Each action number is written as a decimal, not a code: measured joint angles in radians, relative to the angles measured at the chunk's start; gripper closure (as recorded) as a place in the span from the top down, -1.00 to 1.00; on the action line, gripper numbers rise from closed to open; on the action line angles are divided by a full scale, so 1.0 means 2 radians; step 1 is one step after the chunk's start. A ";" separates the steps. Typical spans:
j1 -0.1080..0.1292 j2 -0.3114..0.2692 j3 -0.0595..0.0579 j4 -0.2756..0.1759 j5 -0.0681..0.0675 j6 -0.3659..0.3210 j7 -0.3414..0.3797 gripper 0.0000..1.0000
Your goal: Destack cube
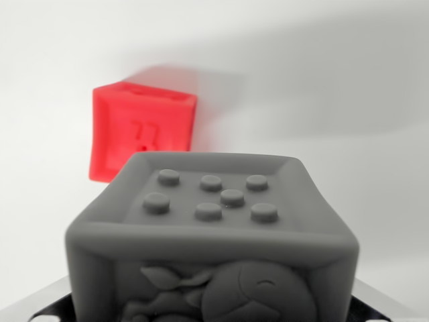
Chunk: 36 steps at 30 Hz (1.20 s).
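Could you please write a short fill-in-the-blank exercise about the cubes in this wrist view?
1. The soft grey cube with raised studs sits nearest the camera; the cube behind it is ___.
2. The grey cube's top face carries ___ round studs.
3. The red rubbery cube appears toward the wrist view's ___.

Missing words: red; seven; left

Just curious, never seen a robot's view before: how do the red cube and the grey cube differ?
The grey cube fills the foreground; the red cube sits behind it, looking smaller. Grey's top shows seven raised dots; red's front shows an embossed figure. Grey sits squarely; red looks turned and tilted. Both look like soft, rounded toy blocks.
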State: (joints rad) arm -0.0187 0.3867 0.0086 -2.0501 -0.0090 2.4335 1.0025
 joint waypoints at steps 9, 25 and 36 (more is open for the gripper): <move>-0.013 -0.011 0.000 -0.014 0.000 0.003 -0.039 -1.00; -0.039 -0.029 0.000 -0.039 0.000 0.009 -0.111 -1.00; -0.057 -0.041 0.000 -0.053 0.000 0.011 -0.162 -1.00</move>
State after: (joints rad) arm -0.1333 0.3042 0.0085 -2.1562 -0.0090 2.4556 0.6790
